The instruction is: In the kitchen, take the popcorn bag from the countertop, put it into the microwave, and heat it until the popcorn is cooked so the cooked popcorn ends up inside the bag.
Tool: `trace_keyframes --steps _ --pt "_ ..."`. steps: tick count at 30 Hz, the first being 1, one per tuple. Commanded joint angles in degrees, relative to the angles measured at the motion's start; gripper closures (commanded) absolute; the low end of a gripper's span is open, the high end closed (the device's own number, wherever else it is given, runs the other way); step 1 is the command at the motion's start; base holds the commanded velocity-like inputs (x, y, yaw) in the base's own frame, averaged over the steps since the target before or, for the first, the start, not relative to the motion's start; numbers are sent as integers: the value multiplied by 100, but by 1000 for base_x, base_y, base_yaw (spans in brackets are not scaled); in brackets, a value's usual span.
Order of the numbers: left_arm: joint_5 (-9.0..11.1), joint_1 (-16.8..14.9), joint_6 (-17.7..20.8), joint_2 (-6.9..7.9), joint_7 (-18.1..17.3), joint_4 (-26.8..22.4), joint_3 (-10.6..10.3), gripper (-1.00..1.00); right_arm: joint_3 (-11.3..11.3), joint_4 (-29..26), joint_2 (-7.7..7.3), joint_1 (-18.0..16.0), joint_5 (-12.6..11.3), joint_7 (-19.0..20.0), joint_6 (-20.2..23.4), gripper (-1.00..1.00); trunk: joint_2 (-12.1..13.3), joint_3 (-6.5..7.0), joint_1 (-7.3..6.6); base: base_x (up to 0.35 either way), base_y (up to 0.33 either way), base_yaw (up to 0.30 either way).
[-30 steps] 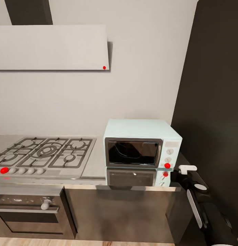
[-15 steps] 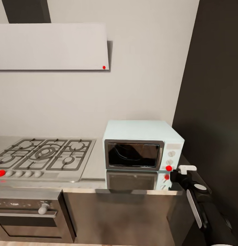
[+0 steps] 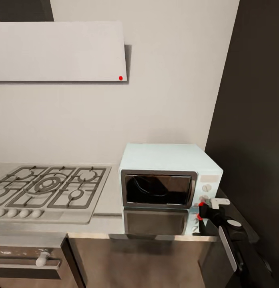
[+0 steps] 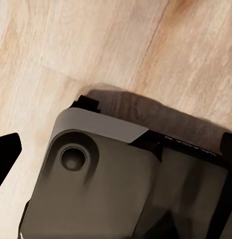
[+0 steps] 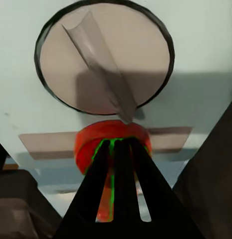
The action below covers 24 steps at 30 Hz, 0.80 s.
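Note:
The microwave (image 3: 163,158), a pale mint box, stands on the grey countertop (image 3: 109,200) with its dark glass door (image 3: 157,188) closed. My right gripper (image 3: 201,206) is at the lower right of its control panel. In the right wrist view its shut fingers (image 5: 118,149) press against the round red button (image 5: 88,142), just under a large round knob (image 5: 103,59). The popcorn bag is out of view; the dark glass gives only curved reflections. My left gripper (image 4: 116,149) hangs open over the wood floor (image 4: 96,45) and my own grey base (image 4: 96,189).
A steel gas hob (image 3: 47,186) lies left of the microwave, with a white hood (image 3: 59,52) above it and a built-in oven (image 3: 27,260) below. A tall dark cabinet (image 3: 255,120) walls off the right side, close to my right arm.
The camera has come nearer and shifted, so the microwave looks larger. My right gripper has reached forward onto the panel's red button, which it now covers.

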Motion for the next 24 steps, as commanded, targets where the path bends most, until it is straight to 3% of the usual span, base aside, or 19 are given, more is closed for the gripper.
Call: trace_keyframes --steps 1,6,24 --pt "50 -4 -11 -3 19 2 -51 -100 -13 162 -1 -97 48 27 32 100 -2 -7 2 2 0 0" --pt "51 -5 -11 -10 19 2 -51 -100 -14 163 -4 -95 56 36 32 100 -2 -7 2 -109 0 0" --pt "60 -4 -11 -29 19 2 -51 -100 19 110 12 -95 111 63 93 100 -2 -7 2 -345 0 0"
